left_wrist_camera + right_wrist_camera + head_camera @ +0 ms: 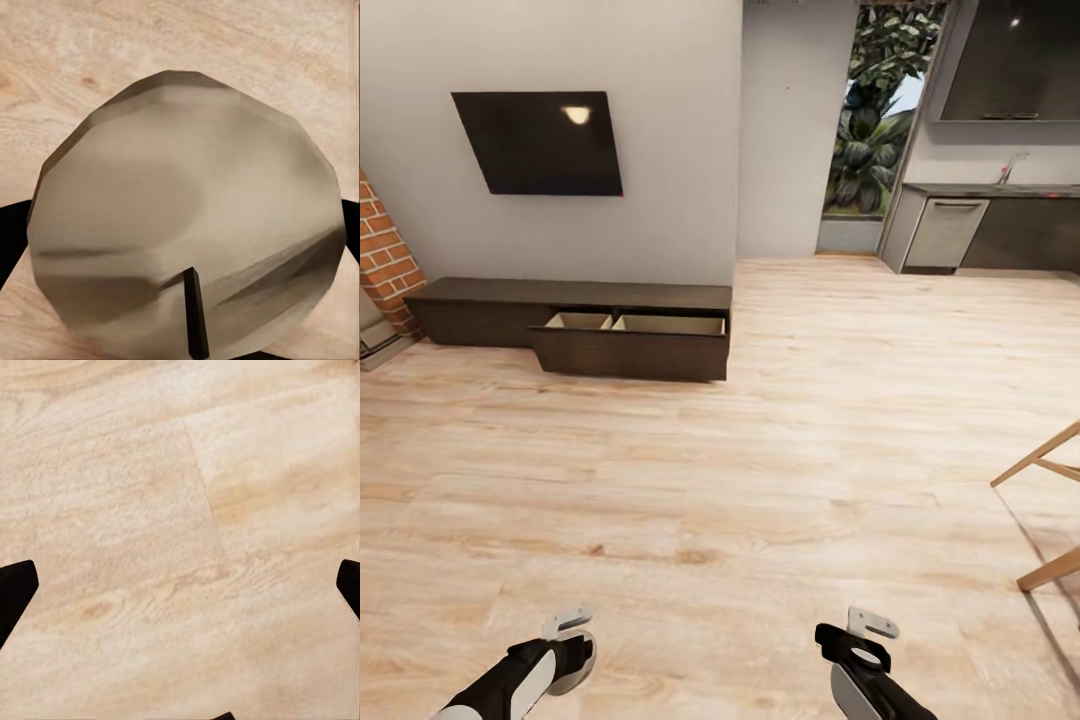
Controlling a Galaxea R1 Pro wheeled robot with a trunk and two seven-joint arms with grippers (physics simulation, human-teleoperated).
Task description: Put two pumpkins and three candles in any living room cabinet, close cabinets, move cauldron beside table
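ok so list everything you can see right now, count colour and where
candle: one, grey-beige, between the left gripper's fingers, black wick showing
cabinet: one, dark brown, low along the far wall under the tv, one drawer pulled open showing pale insides
tv: one, black, on the wall
brick column: one, red, far left
kitchen units: grey, far right
window: one, green plants behind it
wooden legs: light wood, right edge
floor: pale wood planks
left gripper: one, black and white, holding the candle
right gripper: one, black and white, open, empty
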